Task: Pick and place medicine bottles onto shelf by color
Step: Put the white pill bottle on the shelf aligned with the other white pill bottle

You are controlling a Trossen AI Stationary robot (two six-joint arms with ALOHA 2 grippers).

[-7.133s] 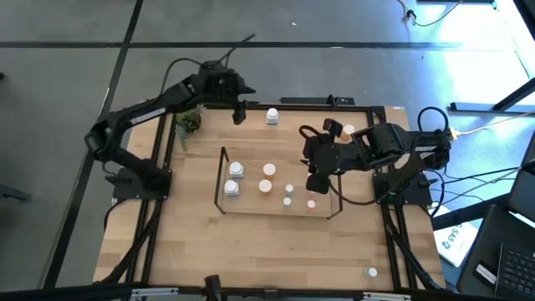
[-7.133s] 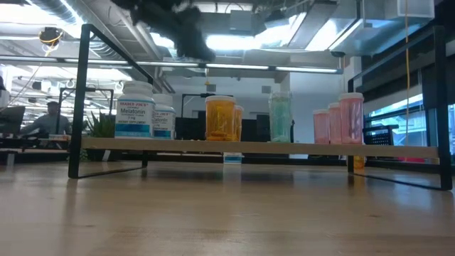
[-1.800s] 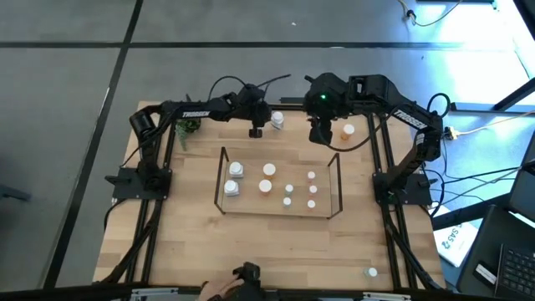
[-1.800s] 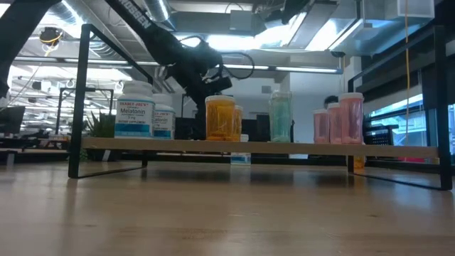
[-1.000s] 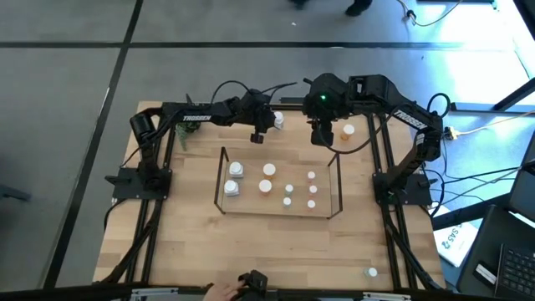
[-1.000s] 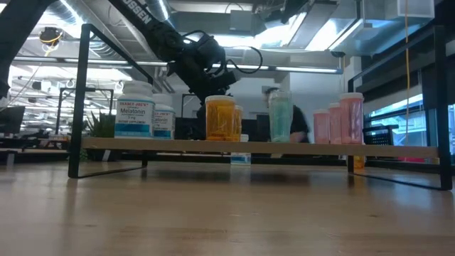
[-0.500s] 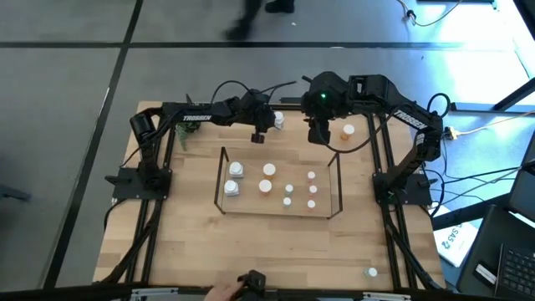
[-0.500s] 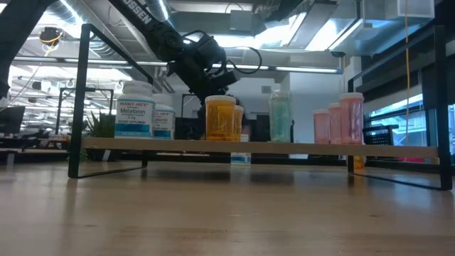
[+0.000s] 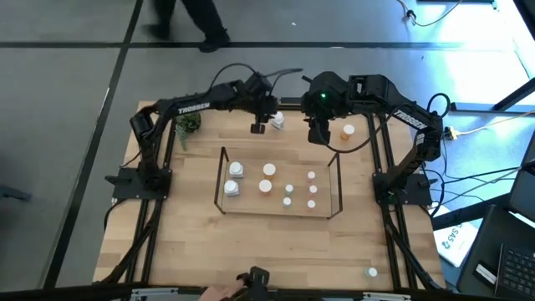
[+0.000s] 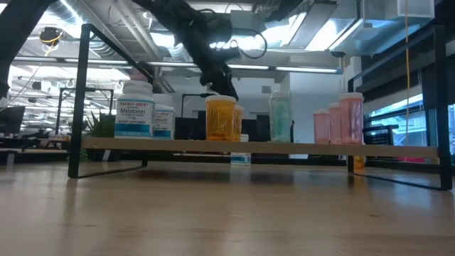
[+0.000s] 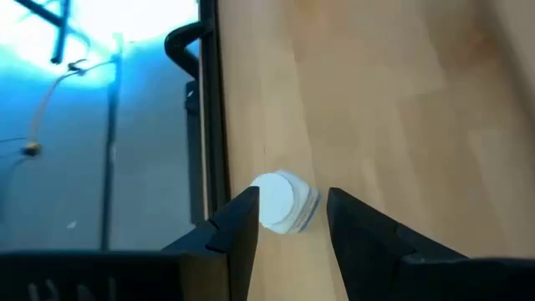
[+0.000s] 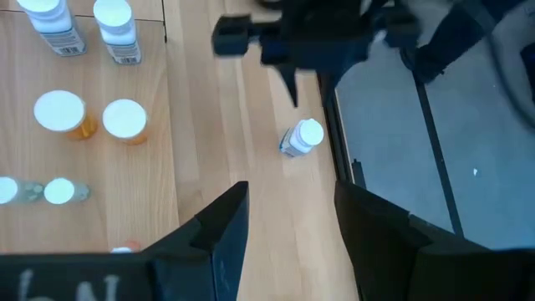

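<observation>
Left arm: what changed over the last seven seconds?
The left gripper swung from the table's far-left edge to hover, open, by the small white bottle. The right gripper left the shelf for the far side. Shelf bottles unchanged.

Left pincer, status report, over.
Left pincer open, empty, above white bottle at the table's far edge. Right pincer open, empty, waiting nearby. Orange bottle also off the shelf. Nothing blocking.

**Camera layout**

High view: straight down over whole desk [image 9: 192, 242]. Low view: desk height, level, close to shelf [image 10: 256, 148], room behind. Left wrist: close above white bottle [image 11: 282, 201] by desk edge. Right wrist: higher, sees same white bottle [image 12: 302, 138] plus shelf [image 12: 165, 25] bottles.
</observation>
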